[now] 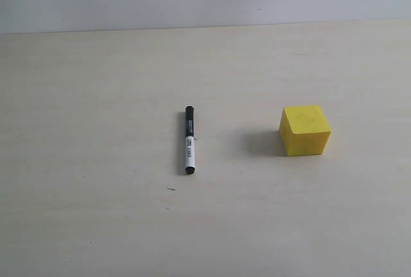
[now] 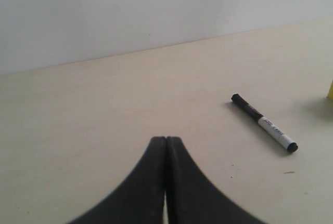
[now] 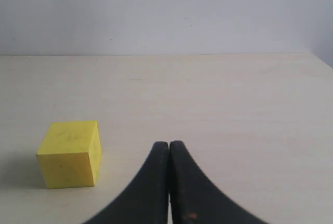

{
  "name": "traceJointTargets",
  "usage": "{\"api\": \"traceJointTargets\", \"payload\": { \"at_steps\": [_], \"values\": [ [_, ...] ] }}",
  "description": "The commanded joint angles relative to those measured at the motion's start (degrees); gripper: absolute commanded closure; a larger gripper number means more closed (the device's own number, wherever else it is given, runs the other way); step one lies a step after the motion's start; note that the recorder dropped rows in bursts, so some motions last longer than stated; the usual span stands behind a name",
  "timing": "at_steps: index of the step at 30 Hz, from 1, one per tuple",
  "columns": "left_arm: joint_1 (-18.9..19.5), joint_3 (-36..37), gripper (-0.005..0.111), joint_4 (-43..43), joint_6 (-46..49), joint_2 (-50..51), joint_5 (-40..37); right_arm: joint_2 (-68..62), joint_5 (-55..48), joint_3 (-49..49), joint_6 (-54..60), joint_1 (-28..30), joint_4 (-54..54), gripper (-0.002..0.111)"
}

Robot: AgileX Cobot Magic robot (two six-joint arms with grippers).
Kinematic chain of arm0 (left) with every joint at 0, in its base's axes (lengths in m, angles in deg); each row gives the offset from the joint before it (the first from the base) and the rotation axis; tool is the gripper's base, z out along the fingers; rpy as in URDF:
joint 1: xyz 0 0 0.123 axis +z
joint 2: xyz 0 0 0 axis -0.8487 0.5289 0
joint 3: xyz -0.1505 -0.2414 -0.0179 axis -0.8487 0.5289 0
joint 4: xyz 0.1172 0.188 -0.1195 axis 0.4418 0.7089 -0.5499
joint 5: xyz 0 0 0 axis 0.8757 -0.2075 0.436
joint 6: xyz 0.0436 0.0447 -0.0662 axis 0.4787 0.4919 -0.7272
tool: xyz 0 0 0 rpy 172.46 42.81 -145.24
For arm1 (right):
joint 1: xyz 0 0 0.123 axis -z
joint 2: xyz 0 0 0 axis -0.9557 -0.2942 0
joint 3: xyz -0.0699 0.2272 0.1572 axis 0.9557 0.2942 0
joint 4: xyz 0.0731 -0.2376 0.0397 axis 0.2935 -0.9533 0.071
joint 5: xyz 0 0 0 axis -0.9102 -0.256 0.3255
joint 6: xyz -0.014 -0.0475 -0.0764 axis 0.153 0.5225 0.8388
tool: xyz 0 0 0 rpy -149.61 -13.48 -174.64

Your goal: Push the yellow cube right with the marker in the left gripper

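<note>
Jaws of the left gripper (image 2: 166, 142) are pressed together tip to tip and grip nothing. Ahead of them and off toward the cube's side, well apart, the marker (image 1: 189, 140) lies flat on the pale worktop (image 1: 96, 193), its longer black end the farther from the jaws. Beyond the marker, farther again from those jaws, the yellow cube (image 1: 305, 130) sits clear of it. The right gripper (image 3: 169, 146) has its jaws closed on nothing too, with the cube ahead of them and off to one side, untouched.
</note>
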Motion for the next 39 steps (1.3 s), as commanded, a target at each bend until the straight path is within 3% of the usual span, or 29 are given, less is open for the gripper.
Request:
{"api": "traceJointTargets", "payload": {
  "at_steps": [1, 7, 35, 39],
  "values": [
    [0.24, 0.19, 0.107, 0.82, -6.58, -0.25, -0.19, 0.28, 0.71, 0.28, 0.11, 0.24, -0.24, 0.108],
    [0.24, 0.19, 0.107, 11.73, -19.42, -0.25, -0.19, 0.28, 0.71, 0.28, 0.11, 0.24, -0.24, 0.108],
    [0.24, 0.19, 0.107, 12.21, -19.39, -0.25, -3.77, 0.28, 0.71, 0.28, 0.11, 0.24, -0.35, 0.108],
    [4.57, 0.19, 0.107, 12.21, -19.39, -0.25, -3.77, 0.28, 0.71, 0.28, 0.11, 0.24, -0.35, 0.108]
  ]
}}
